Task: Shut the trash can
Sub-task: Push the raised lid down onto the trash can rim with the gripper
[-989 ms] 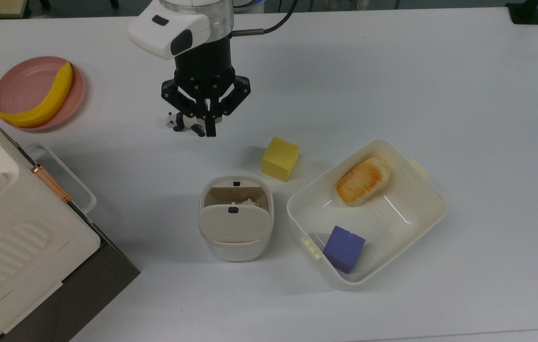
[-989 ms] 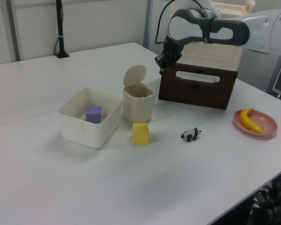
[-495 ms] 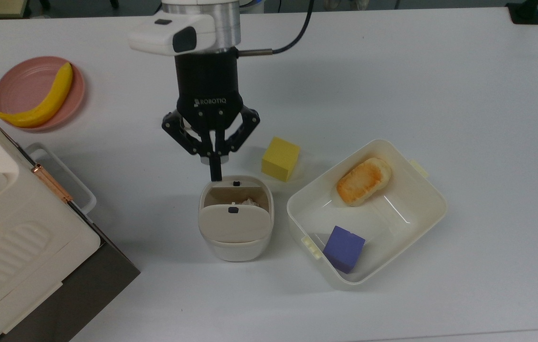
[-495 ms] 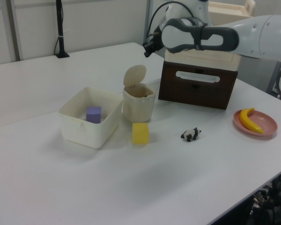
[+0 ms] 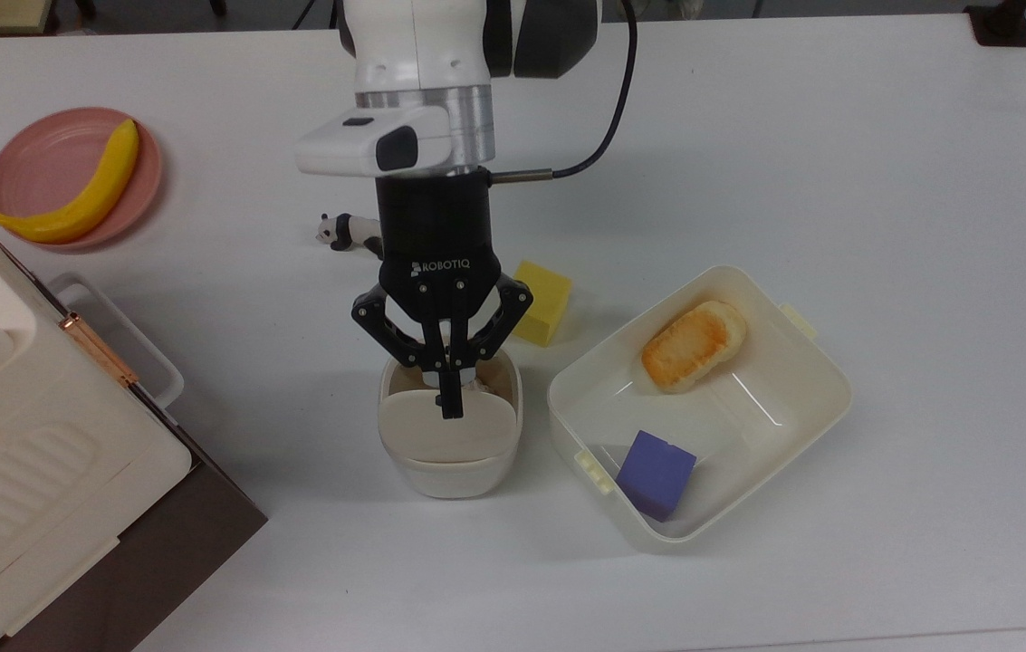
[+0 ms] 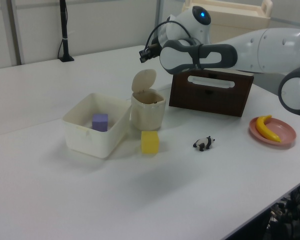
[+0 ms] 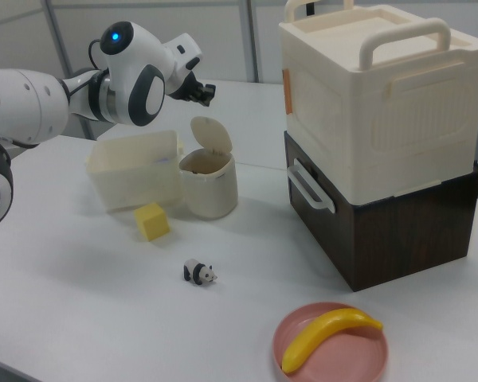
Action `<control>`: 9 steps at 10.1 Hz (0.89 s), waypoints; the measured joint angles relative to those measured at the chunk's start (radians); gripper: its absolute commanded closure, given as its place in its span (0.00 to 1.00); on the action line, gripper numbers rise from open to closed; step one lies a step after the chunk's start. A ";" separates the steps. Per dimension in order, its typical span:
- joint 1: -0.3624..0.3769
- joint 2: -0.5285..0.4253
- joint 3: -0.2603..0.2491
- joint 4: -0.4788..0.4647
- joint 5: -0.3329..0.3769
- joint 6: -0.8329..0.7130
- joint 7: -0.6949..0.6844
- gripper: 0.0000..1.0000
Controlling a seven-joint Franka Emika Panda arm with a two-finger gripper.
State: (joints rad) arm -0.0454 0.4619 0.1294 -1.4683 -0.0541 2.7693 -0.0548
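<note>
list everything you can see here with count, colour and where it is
trash can: 1, cream, table middle, lid up
tub: 1, white, at the top view's right of the trash can
bread: 1, golden brown, in the tub
purple cube: 1, in the tub
yellow cube: 1, on the table beside the trash can
panda: 1, black and white, on the table
plate: 1, pink, top view's upper left
banana: 1, yellow, on the plate
box: 1, cream, on a brown drawer unit
table: 1, white
arm: 1, white
pincer: 1, black, shut, over the trash can's opening
</note>
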 measured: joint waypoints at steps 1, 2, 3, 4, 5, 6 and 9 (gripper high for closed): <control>0.000 0.006 -0.001 0.001 0.000 0.002 0.000 1.00; 0.000 0.006 -0.001 0.001 0.000 0.002 0.000 1.00; 0.000 0.006 -0.002 0.001 -0.002 0.002 0.000 1.00; -0.001 0.007 -0.004 0.001 -0.014 0.002 0.000 1.00; -0.002 0.009 -0.006 0.001 -0.025 -0.023 0.000 1.00; -0.002 0.012 -0.007 0.001 -0.032 -0.056 0.000 1.00; -0.002 0.016 -0.007 0.002 -0.035 -0.198 0.000 1.00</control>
State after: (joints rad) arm -0.0476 0.4777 0.1223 -1.4660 -0.0893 2.5712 -0.0551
